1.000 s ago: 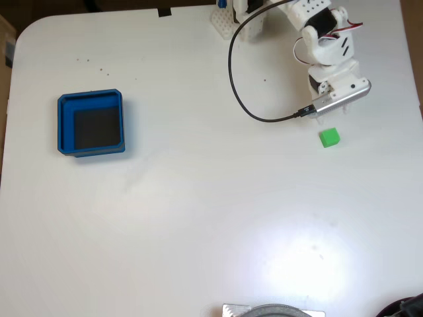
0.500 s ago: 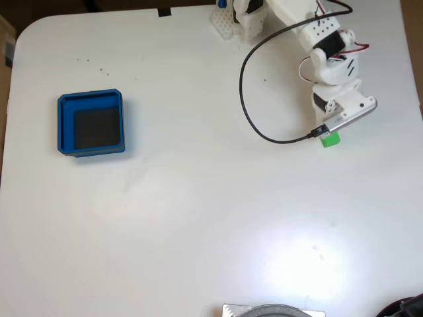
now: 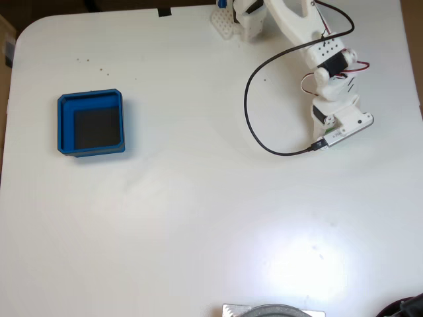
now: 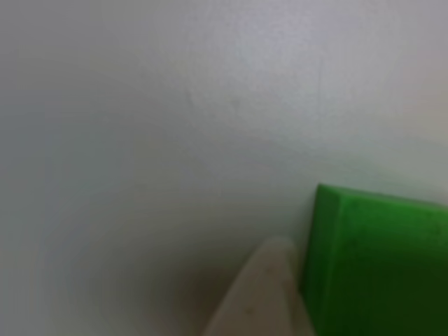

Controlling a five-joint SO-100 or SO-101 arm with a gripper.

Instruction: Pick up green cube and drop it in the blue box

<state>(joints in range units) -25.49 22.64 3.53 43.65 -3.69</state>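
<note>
One end effector (image 3: 334, 140) fingertip (image 4: 262, 294) beside green cube (image 4: 378, 266)

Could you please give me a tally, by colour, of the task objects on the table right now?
Green: 1, the green cube, close beside a pale fingertip in the other view.
Blue: 1, the blue box, at the left of the fixed view.
Total: 2

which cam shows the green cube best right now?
The other view: the cube is big at lower right, with a fingertip beside its left face. In the fixed view the arm's hand covers it; at most a green sliver shows.
</note>
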